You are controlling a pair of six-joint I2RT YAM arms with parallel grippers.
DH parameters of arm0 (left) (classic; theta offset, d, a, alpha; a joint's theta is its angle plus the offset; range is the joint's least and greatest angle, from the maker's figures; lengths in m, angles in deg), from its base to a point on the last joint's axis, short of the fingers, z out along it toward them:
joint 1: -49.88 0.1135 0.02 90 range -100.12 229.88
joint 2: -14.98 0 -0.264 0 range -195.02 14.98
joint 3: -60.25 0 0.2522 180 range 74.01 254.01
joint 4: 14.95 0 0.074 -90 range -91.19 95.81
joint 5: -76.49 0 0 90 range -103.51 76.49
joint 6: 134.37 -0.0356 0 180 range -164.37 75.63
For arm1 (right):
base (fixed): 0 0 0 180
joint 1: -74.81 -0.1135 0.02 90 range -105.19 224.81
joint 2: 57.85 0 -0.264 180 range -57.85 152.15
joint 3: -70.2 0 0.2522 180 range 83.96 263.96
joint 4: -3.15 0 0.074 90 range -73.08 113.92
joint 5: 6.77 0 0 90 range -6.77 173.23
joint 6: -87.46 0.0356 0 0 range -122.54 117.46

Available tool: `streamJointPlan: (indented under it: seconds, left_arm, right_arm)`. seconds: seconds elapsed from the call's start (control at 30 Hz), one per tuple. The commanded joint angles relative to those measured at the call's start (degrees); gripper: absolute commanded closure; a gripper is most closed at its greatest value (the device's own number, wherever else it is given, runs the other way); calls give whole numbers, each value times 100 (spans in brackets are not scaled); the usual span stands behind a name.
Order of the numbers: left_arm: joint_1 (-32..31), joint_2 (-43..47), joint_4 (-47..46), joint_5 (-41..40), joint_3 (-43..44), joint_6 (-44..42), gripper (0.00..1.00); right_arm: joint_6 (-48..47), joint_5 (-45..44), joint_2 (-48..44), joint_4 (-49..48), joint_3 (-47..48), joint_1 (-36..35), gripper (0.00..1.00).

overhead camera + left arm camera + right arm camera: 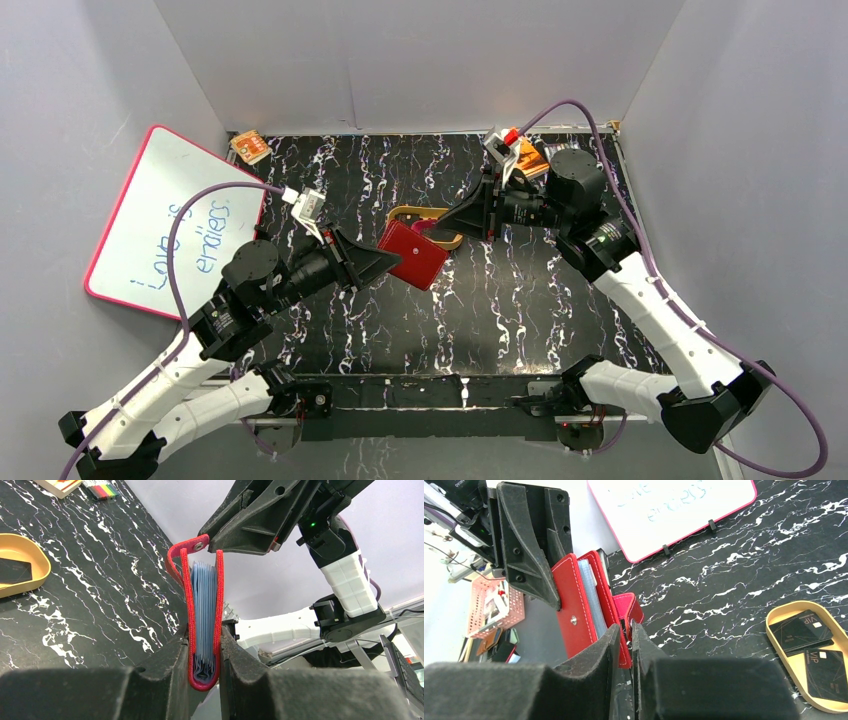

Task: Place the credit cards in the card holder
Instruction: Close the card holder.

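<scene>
Above table (520, 300) middle, card holder (415, 255) clamped in left gripper (205, 635), snap tab (192, 545) between right gripper's still-open fingers; credit cards (809, 635) in dish (770, 622); risk: hard pull slipping tab out, or yanking wallet loose.

Pale grey walls (420, 60), black white-veined tabletop (500, 300)

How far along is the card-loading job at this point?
Done: no card inserted that I can see. In hand: left end effector clamps the card holder at its fold, right end effector is around its snap tab, not yet closed on it. Left: open it and move the credit cards from the tan dish.
</scene>
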Motion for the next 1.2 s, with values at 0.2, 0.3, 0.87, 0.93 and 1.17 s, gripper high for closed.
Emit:
streamJointPlan:
  seconds: [0.2,0.3,0.87,0.93,1.17]
  left_arm:
    - [3,149,-330,117,14,-31,100]
    - [4,149,-332,120,9,-31,100]
    - [4,147,-346,128,12,-22,100]
    - [4,142,-337,127,14,-27,100]
    - [4,150,-297,81,4,-46,100]
  right_arm:
    - [32,120,-48,-258,133,-3,84]
    - [23,88,-51,-228,124,-8,78]
    - [-66,19,-120,-234,89,-3,78]
    - [-50,72,-127,-274,89,-4,85]
    - [73,199,-123,-348,168,-3,100]
